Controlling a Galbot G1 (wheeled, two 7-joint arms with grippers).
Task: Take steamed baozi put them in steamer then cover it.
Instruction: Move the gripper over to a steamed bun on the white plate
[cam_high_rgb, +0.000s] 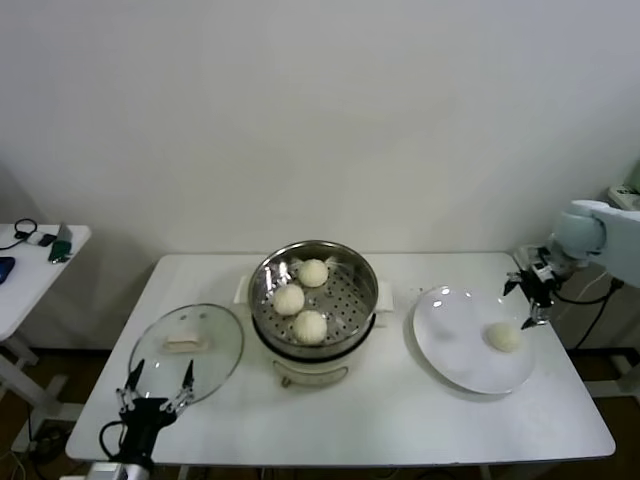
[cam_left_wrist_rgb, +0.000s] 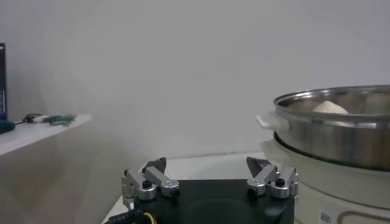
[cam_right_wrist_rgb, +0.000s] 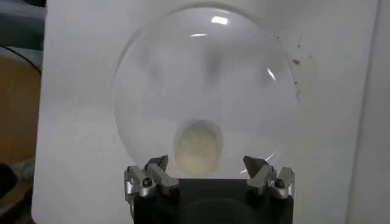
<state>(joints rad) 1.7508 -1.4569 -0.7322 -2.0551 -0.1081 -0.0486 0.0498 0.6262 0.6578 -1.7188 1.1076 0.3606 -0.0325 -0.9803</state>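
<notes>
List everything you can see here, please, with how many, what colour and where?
Buns in steamer: three, cream-white, on the perforated tray.
Bun on plate: one, cream-white, near the plate's right edge.
Steamer: one, shiny steel on a cream base, table centre.
Plate: one, white, right of the steamer.
Lid: one, clear glass with cream handle, lying flat left of the steamer.
Table: one, white.
Side table: one, white, far left, with small dark items.
Left claw: open, at the lid's near edge.
Right claw: open, above the plate's bun.
</notes>
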